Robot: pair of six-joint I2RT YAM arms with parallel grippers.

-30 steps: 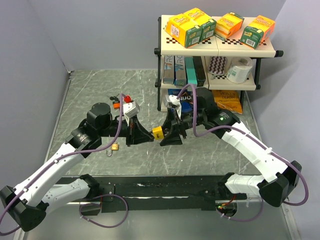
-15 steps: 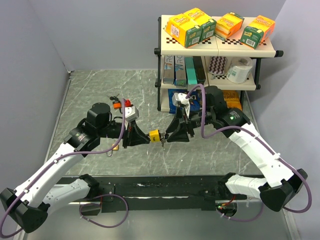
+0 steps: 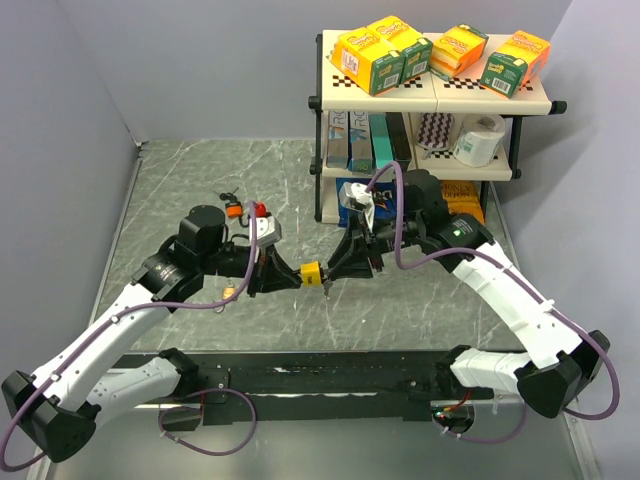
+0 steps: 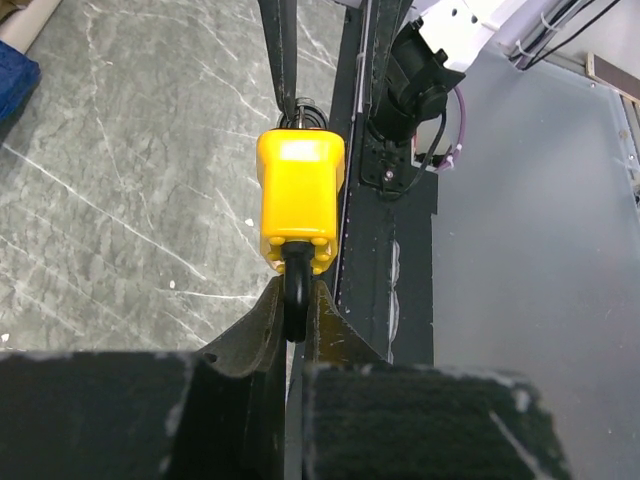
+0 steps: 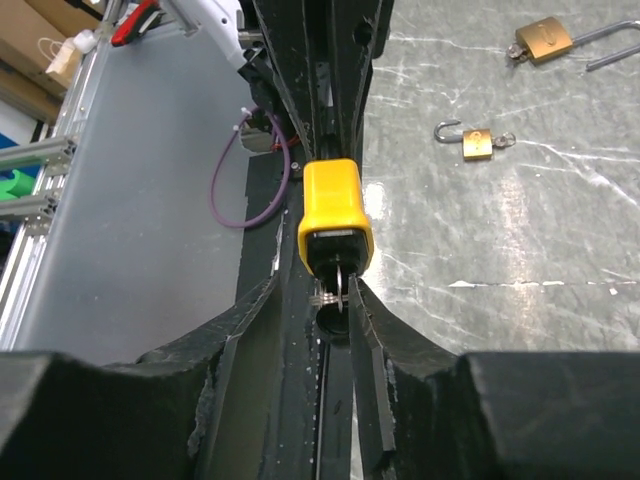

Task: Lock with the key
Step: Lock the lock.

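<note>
A yellow padlock (image 3: 311,271) hangs in the air between the two arms. My left gripper (image 3: 290,276) is shut on its black shackle (image 4: 296,300), and the yellow body (image 4: 300,195) points away from the camera. A key (image 5: 338,300) with a metal ring sits in the keyhole on the lock's bottom face (image 5: 335,212). My right gripper (image 5: 318,300) straddles the key with its jaws a little apart. The key's black head lies against the right finger (image 5: 358,305), and a gap shows on the left side. In the top view the right gripper (image 3: 330,278) is just right of the padlock.
Two brass padlocks (image 5: 543,38) (image 5: 478,142) lie on the marble table; one shows under the left arm (image 3: 230,292). Small red and orange items (image 3: 247,209) lie behind the left arm. A shelf (image 3: 430,90) with boxes stands back right. The black base rail (image 3: 330,378) lies below.
My right gripper drew back to the right of the padlock, then came in again around the key. The left gripper and padlock shifted slightly left and down.
</note>
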